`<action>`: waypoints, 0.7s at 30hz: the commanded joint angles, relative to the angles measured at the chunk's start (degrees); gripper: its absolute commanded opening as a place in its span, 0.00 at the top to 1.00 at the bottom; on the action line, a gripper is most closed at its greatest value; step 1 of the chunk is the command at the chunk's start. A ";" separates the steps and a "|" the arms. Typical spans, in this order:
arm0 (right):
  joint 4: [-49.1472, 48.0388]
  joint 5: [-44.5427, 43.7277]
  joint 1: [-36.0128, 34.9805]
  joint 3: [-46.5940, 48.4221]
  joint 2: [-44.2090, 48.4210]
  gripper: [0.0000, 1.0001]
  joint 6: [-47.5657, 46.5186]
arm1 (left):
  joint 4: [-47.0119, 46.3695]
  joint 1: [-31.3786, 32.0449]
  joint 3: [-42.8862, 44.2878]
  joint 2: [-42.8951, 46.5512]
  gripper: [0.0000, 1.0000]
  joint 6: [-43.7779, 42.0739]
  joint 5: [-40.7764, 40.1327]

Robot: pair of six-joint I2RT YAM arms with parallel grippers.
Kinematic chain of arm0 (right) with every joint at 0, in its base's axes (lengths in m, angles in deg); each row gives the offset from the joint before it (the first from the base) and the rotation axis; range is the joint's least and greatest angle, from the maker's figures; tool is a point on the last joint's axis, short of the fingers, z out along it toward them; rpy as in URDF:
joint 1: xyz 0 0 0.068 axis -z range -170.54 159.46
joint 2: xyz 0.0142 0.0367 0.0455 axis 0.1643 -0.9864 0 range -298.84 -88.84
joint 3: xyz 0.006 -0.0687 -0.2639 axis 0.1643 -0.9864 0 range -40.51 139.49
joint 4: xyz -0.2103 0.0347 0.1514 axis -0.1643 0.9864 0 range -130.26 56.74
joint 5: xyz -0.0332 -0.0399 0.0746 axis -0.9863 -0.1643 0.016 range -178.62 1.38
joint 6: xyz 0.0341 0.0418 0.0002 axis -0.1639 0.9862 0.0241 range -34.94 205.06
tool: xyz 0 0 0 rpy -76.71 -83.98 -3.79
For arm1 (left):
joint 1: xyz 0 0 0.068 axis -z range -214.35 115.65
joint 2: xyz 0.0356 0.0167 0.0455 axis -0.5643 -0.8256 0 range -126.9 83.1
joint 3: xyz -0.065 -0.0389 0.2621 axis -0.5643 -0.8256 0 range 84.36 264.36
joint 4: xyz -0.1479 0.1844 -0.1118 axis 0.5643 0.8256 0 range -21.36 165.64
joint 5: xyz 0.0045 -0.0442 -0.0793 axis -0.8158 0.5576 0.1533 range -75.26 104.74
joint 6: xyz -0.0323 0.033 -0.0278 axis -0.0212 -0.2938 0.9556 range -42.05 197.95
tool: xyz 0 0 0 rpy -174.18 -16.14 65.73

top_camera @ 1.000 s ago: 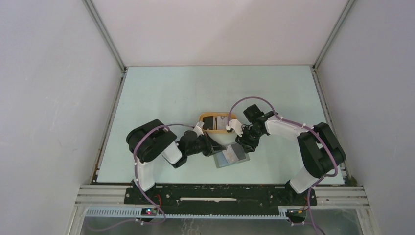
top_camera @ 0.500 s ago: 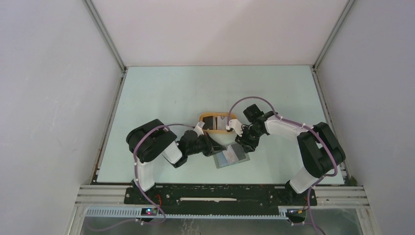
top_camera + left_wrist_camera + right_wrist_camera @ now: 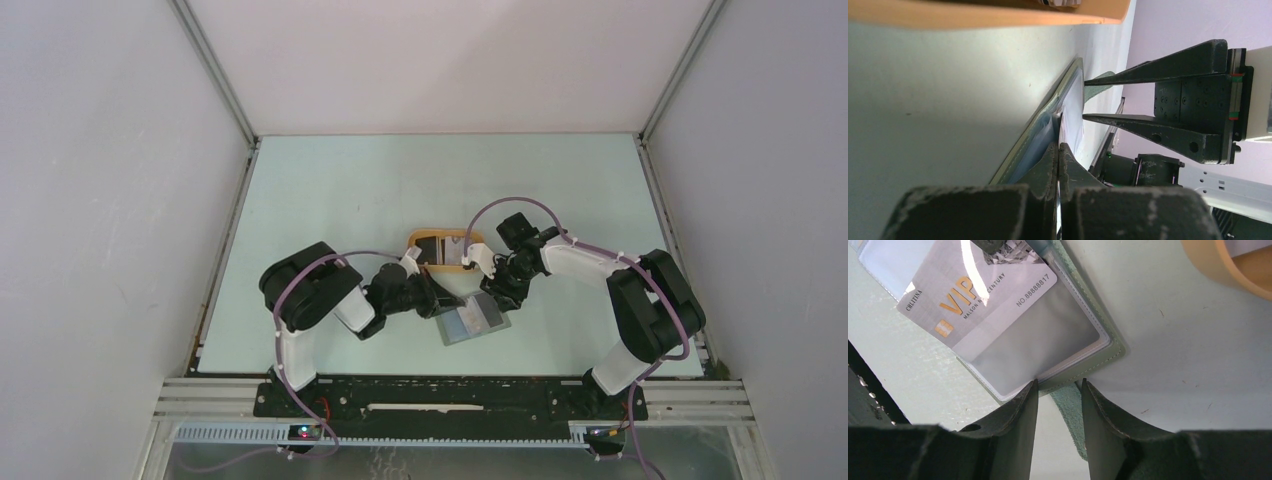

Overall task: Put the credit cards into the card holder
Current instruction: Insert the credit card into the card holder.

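Card holder (image 3: 478,322) lies open and flat on the table (image 3: 340,190), near centre, between the 2 arms. Clear sleeve faces up.

1 whitish VIP card (image 3: 983,300) is partly inside the sleeve, its printed end sticking out to the left.

Left gripper (image 3: 1058,159) is low over the holder's left side, jaws clenched on the card's free edge.

Right gripper (image 3: 1059,386) is on the holder's far right edge. Jaws are part-way apart and grasp nothing. The green snap tab (image 3: 1070,415) shows between the fingertips.

Just beyond both grippers is the orange oval tray (image 3: 441,236), with a dark card (image 3: 435,252) and something pale inside.
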 commanded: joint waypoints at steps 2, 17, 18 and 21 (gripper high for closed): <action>-0.81 -1.51 -0.52 1.31 -1.23 0.54 1.02 | 2.61 0.29 2.97 -1.59 1.00 -0.54 1.86; 0.15 7.02 -1.19 2.53 8.08 0.55 4.15 | 5.35 0.12 3.71 -0.78 0.88 -1.30 1.60; 0.23 8.47 -1.95 2.42 8.64 0.58 3.72 | 5.40 0.00 3.74 -0.83 0.87 -1.31 1.60; 0.47 12.43 -5.46 2.18 9.84 0.71 2.52 | 5.46 0.03 3.81 -0.97 0.86 -1.30 1.73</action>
